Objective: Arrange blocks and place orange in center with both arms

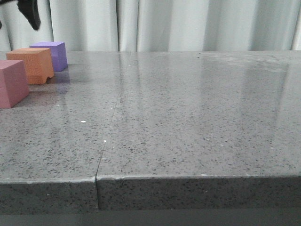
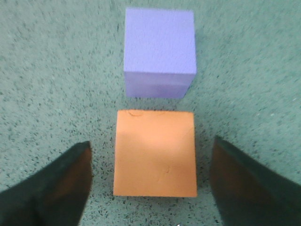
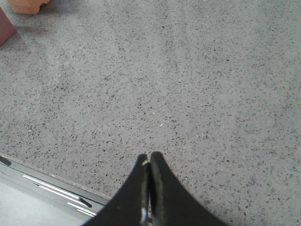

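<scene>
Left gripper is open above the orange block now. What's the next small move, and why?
Probably lift the left gripper straight up and away. Its fingers stand apart from the orange block, which already sits between the purple block and the pink-red block. The right gripper is shut over bare table.

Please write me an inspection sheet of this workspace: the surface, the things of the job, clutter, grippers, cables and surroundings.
Surface: grey speckled stone table, with a seam from its front edge.
Job's things: matte purple foam cube, orange foam cube with an arched notch and pink-red foam cube in a row at far left, orange in the middle; purple and orange are apart.
Clutter: nothing seen.
Grippers: left gripper open, above the orange cube, fingers either side; right gripper shut, empty, over bare table.
Cables: nothing seen.
Surroundings: pale pleated curtain behind the table.
</scene>
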You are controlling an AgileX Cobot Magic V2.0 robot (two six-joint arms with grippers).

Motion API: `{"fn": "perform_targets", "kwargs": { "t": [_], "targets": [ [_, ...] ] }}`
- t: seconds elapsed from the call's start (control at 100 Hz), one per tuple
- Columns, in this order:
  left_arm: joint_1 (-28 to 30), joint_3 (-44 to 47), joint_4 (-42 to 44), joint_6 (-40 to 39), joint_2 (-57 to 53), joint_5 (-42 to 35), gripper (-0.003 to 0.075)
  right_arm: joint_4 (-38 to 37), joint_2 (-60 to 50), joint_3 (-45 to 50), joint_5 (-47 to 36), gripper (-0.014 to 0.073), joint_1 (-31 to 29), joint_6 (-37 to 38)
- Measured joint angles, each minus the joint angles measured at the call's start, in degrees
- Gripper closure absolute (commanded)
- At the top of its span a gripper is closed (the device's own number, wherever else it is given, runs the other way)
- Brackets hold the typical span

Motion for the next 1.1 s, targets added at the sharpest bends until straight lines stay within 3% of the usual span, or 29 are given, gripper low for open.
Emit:
{"fn": "perform_targets", "kwargs": {
  "t": [0.32,0.67,1.1],
  "targets": [
    [0.0,1.42,0.1,-0.13,-7.36,-0.35,0.0742,0.0,0.0,0.0,0.0,0.0663,0.0,0.0],
    [0.0,9.97,0.1,-0.22,-17.05,-2.61,0.0741,0.0,0.0,0.0,0.0,0.0663,0.0,0.0],
    [0.0,29.82,-0.6,-0.35,-32.99,-10.96,0.0741,0.0,0.0,0.0,0.0,0.0663,0.0,0.0]
  ]
}}
